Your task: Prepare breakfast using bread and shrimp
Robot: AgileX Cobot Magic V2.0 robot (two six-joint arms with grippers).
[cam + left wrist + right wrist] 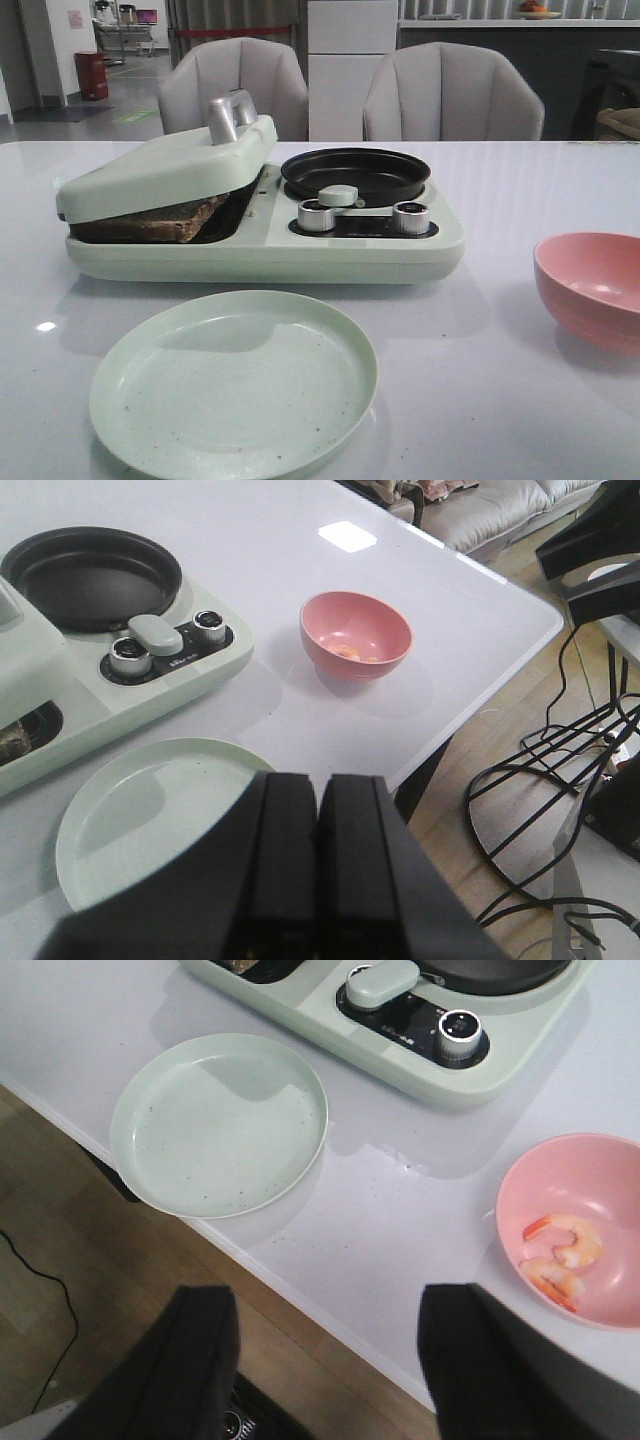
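On the bench [520, 400], the plate [233, 385] lies before the appliance [262, 215], the bowl [592, 288] holding shrimp [562, 1256] to its right.

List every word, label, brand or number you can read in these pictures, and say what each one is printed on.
None can be read.
Appliance control panel: a small line of print between the knobs, too blurred to read in either wrist view.
Silver knob: faint markings on its face, too small to read.
Green plate, pink bowl: no text.
Wall poster far behind: blurred, unreadable.
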